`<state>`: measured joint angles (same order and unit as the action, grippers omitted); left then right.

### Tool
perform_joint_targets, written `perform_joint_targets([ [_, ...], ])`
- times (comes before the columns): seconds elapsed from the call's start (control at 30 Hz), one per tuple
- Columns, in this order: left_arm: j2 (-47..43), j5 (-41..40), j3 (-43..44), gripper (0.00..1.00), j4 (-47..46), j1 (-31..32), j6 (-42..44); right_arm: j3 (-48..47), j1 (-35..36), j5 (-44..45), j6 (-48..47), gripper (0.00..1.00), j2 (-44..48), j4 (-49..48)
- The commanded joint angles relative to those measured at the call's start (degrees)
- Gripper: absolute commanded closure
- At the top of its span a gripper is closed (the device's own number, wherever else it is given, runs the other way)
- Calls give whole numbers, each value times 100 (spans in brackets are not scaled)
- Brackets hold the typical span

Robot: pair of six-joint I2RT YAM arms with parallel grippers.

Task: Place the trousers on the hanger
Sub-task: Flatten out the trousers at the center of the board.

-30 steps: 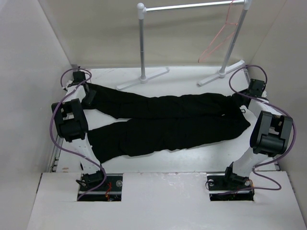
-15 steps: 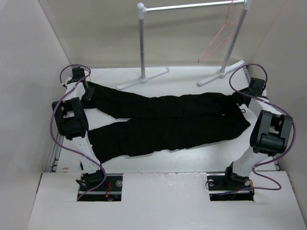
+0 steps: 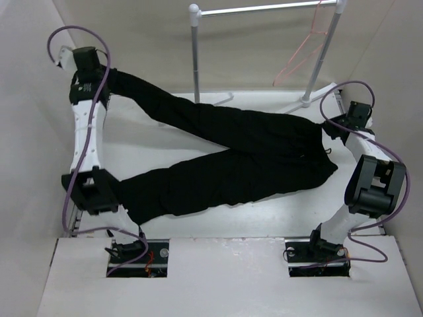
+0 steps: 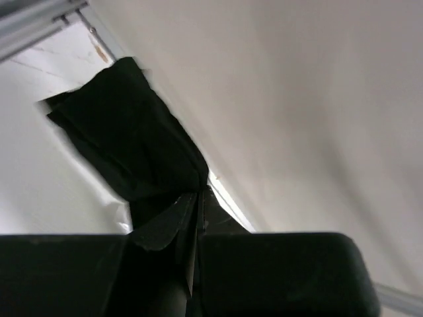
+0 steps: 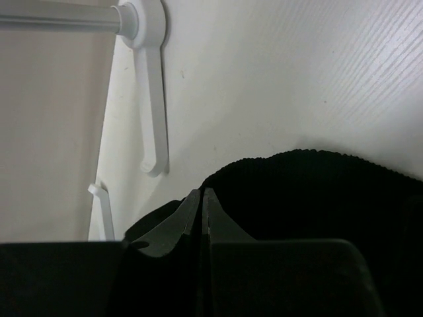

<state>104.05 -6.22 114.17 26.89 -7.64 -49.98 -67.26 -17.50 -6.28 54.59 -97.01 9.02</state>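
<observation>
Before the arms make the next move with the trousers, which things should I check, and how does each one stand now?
1. Left hand shut on the end of one leg of the trousers: ok.
2. Right hand shut on the waist end: ok.
3. Both legs raised off the table: not ok. Only the held leg rises toward the left hand; the other lies flat.
4. Hanger hanging on the rail, with no cloth on it: ok.
5. How firm each grip is: cannot tell.
</observation>
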Motion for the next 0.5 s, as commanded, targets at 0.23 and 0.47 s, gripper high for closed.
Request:
perform_joint_targets([
  [0.23,-686,5,-3618,100,-1167,-1208,-82,73,-250,31,148,94,87,-172],
  [0.47,-192,455,-3999,100,-1441,-1508,-337,591,-540,-57,245,98,94,-418],
])
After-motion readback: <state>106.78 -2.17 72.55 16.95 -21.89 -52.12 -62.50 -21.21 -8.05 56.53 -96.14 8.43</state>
